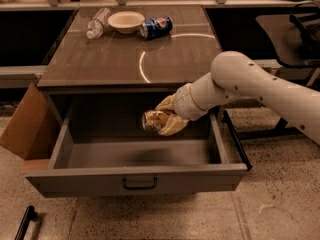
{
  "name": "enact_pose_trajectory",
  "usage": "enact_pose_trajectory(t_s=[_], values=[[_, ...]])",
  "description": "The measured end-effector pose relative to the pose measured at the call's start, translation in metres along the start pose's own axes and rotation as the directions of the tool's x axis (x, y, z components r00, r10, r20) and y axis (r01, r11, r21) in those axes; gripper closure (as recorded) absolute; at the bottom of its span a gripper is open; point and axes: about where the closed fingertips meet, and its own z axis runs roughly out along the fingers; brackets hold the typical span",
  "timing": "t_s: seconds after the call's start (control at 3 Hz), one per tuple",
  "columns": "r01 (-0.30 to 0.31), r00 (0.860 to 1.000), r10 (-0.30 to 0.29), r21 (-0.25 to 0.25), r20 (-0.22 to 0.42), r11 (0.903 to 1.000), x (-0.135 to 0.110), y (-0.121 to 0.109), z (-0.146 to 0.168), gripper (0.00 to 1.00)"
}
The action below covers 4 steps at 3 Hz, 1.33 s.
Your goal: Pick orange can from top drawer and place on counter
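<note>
The orange can (152, 120), dented and glinting orange-gold, is held in my gripper (161, 118), which is shut on it. The can hangs above the inside of the open top drawer (135, 176), just below the front edge of the counter (100, 59). My white arm reaches in from the right. The drawer is pulled out wide and its grey floor under the can shows nothing else. The counter top carries a pale curved line.
At the back of the counter lie a blue Pepsi can (155, 27), a white bowl (126, 21) and a clear plastic bottle (97, 23). A brown cardboard flap (27, 126) stands left of the drawer. A dark chair (300, 29) is at far right.
</note>
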Motion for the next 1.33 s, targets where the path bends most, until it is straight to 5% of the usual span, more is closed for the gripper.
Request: enact_pose_trajectory(t_s=[0.33,0.67,1.0,1.33], values=[[-0.009,1.0,0.009,0.021,-0.022,0.9997,-0.001,-0.004,-0.009,1.0],[-0.023,0.995,0.031,0.086,-0.09,0.9961,-0.004,-0.014,-0.052,1.0],[-0.036,0.986,0.061,0.166,-0.153,0.9856,-0.013,-0.029,-0.097,1.0],[-0.074,0.971,0.128,0.257,-0.201,0.9635,-0.023,-0.046,-0.138,1.0]])
